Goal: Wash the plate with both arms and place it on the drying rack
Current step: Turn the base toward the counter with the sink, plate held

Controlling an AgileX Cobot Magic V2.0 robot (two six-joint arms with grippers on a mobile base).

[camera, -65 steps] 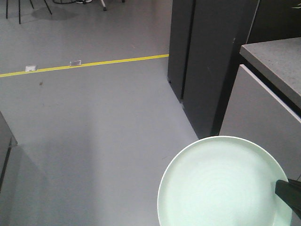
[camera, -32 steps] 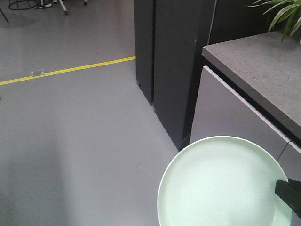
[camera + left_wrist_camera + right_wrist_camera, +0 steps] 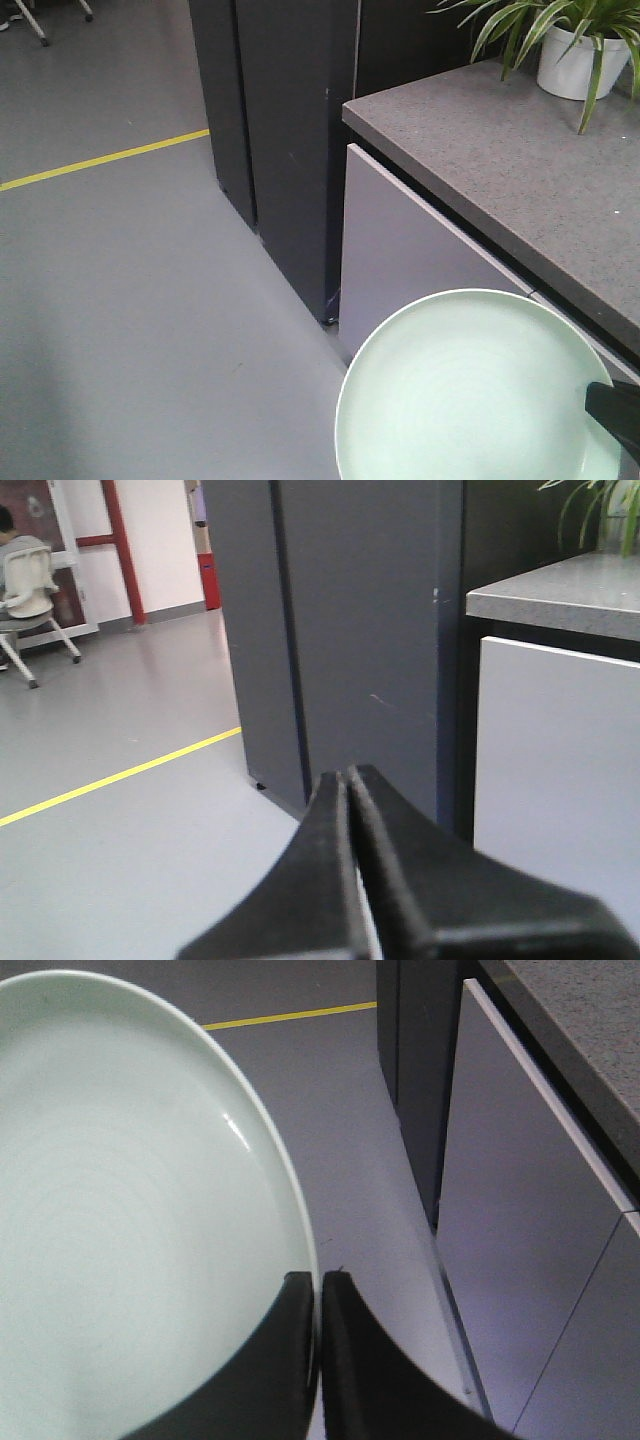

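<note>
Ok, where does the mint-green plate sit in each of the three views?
Front-facing: the plate fills the lower right corner, cut off by the bottom edge.
Left wrist: not in it; only the closed left jaws show at the bottom.
Right wrist: it fills the left side, with the right jaws clamped on its rim.
Shared landmark: the yellow floor line, seen in all three views.
</note>
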